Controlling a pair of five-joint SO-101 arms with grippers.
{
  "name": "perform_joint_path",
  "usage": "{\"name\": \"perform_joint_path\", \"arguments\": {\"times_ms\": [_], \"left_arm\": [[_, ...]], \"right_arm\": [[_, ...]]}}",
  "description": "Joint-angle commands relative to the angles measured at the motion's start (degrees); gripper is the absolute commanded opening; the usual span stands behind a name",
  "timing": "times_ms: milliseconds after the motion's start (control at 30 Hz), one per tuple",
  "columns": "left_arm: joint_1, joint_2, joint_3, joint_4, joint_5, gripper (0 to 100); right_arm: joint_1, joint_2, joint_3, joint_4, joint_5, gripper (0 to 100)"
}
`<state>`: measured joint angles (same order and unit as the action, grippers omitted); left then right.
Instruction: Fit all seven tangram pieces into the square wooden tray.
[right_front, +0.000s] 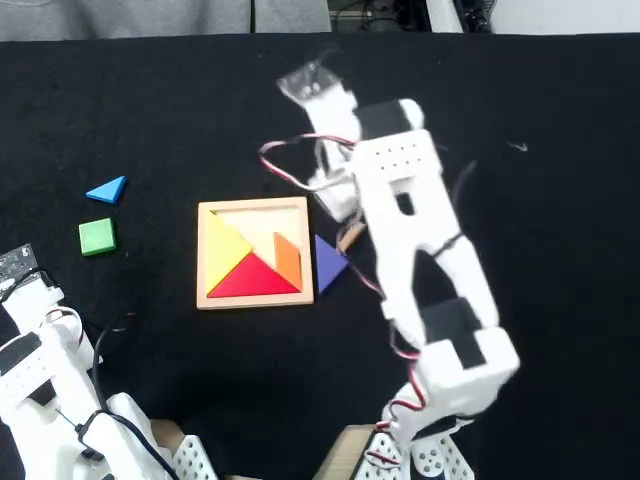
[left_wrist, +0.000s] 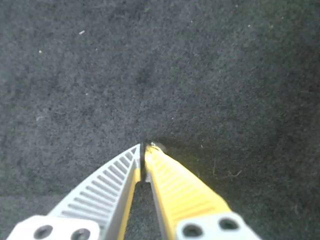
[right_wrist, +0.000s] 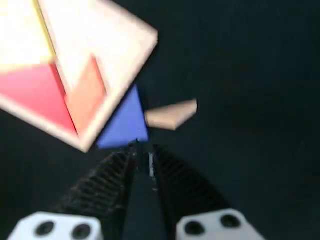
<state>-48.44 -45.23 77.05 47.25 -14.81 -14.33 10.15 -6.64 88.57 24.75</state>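
Note:
The square wooden tray lies mid-table and holds a yellow triangle, a red triangle and an orange piece. A dark blue triangle rests on the cloth against the tray's right rim, with a tan piece just beyond it. My right gripper is shut with nothing in it, its tips just short of the blue triangle and the tan piece. My left gripper is shut over bare black cloth.
A small light-blue triangle and a green square lie apart at the far left. The left arm sits folded at the near-left corner. The right arm stretches over the table right of the tray.

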Motion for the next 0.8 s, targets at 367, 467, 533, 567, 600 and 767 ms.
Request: {"name": "perform_joint_path", "arguments": {"times_ms": [367,467,533,567,600,767], "left_arm": [[0.4,-0.88,-0.31,-0.62,-0.53,3],[0.4,-0.88,-0.31,-0.62,-0.53,3],[0.4,-0.88,-0.31,-0.62,-0.53,3],[0.4,-0.88,-0.31,-0.62,-0.53,3],[0.4,-0.88,-0.31,-0.62,-0.53,3],[0.4,-0.88,-0.31,-0.62,-0.53,3]], "right_arm": [[5.8,0.75,22.81,-17.67,10.11,1.1],[5.8,6.29,19.21,-19.08,9.85,1.1],[5.71,9.63,15.08,-18.73,7.65,1.1],[5.71,10.95,12.7,-18.46,6.33,1.1],[5.89,11.65,10.24,-17.23,4.92,1.1],[5.8,11.21,3.38,-10.81,3.25,1.1]]}}
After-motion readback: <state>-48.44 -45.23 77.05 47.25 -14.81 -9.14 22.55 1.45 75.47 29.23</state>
